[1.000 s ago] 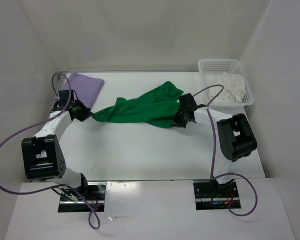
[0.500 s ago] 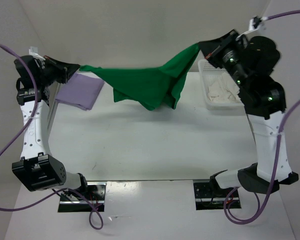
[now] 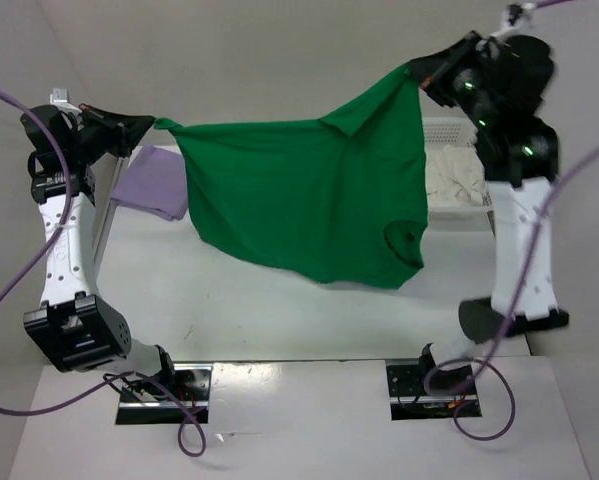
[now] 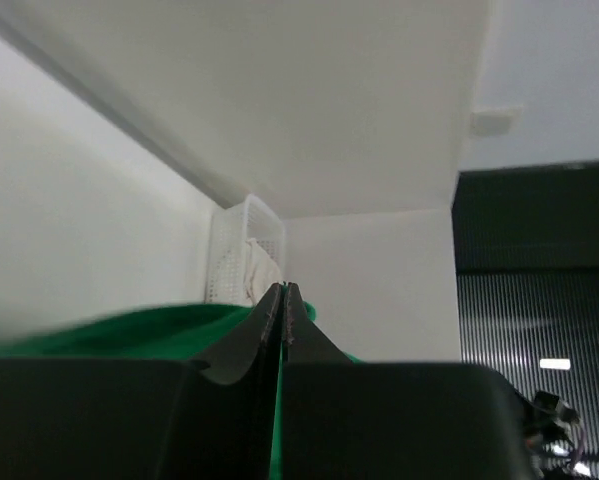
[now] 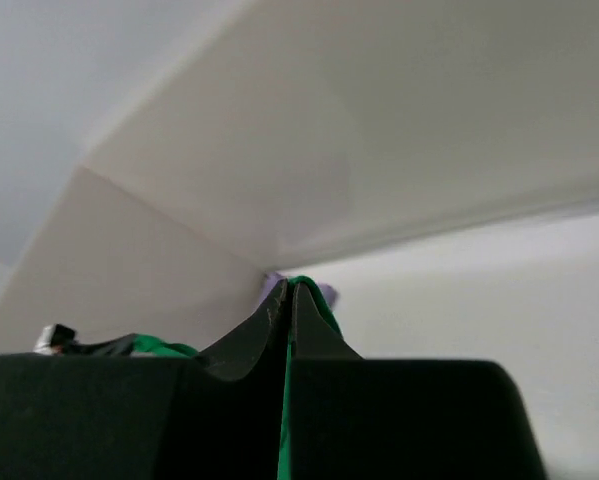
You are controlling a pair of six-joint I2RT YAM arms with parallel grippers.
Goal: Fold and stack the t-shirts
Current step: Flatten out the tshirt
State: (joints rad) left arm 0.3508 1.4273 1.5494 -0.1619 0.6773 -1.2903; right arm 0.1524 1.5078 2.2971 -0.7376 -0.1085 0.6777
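The green t-shirt [image 3: 309, 190] hangs spread in the air between both raised arms, its hem dangling above the table. My left gripper [image 3: 151, 125] is shut on its left corner, and green cloth [image 4: 129, 330] shows between the closed jaws in the left wrist view. My right gripper [image 3: 414, 72] is shut on the upper right corner, with a green strip [image 5: 309, 295] pinched at the tips. The folded lavender t-shirt [image 3: 154, 185] lies flat at the back left of the table. The white t-shirt [image 3: 457, 180] sits crumpled in the basket.
A white mesh basket [image 3: 449, 130] stands at the back right, partly hidden by the hanging shirt. White walls enclose the table [image 3: 279, 310] on three sides. Purple cables loop off both arms.
Both arms rose from the table, lifting the bunched green shirt. Over the last half second it spread out and now hangs as a wide sheet.
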